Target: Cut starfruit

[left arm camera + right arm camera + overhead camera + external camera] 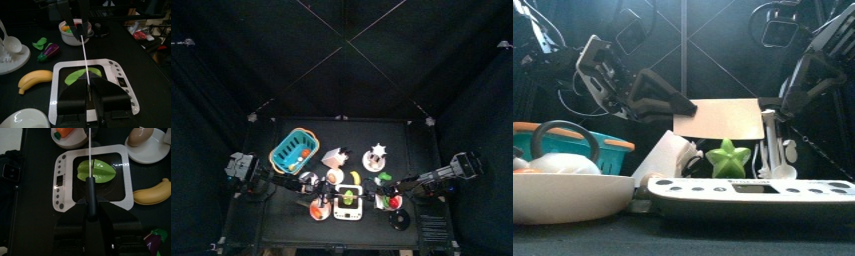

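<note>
One knife hung above the starfruit (pixel 95 170): the left gripper (pixel 89 97) clamped the far end of its pale blade (pixel 720 118), the right gripper (pixel 90 213) its black handle (pixel 89 188); uncut, the fruit seemingly wanted a straight downward press

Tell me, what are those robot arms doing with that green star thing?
They seem to be getting ready to cut it. The right gripper holds a knife by its handle, and the left gripper pinches the blade's far end, so it hangs across the starfruit on the white toy cooktop. The starfruit looks whole.
</note>
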`<state>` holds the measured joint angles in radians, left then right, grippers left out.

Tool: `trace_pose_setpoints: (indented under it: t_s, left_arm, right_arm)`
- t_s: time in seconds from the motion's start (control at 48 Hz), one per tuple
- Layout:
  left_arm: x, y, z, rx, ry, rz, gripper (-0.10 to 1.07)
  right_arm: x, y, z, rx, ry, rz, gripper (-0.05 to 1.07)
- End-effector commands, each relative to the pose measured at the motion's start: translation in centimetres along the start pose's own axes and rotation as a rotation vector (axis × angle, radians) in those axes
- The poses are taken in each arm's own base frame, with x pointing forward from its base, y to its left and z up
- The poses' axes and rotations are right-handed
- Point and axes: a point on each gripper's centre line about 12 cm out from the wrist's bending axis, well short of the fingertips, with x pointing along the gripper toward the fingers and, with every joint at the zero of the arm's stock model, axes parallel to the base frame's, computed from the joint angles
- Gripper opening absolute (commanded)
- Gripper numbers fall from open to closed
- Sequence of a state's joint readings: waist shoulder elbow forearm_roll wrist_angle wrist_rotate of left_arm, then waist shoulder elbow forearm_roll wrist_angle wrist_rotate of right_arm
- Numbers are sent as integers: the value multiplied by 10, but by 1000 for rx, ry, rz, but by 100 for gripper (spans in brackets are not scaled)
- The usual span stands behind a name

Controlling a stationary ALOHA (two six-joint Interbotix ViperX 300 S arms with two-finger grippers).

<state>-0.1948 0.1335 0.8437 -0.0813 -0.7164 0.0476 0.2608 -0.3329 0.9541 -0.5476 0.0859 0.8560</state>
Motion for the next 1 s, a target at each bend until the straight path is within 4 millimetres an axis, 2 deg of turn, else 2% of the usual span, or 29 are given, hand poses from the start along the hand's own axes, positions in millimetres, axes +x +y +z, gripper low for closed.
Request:
trace_pose_setpoints:
  t_s: [0.0,0.75,0.979]
  left_arm:
    - [1,0,4,-2,-9,1,44]
    - [-3,0,19,46,-52,-26,44]
    - [-1,1,11,47,-29,-26,44]
  right_arm:
    - [-3,4,7,-8,-23,11,52]
    - [-15,5,18,-55,-75,16,52]
    - [-12,3,14,-56,-59,12,52]
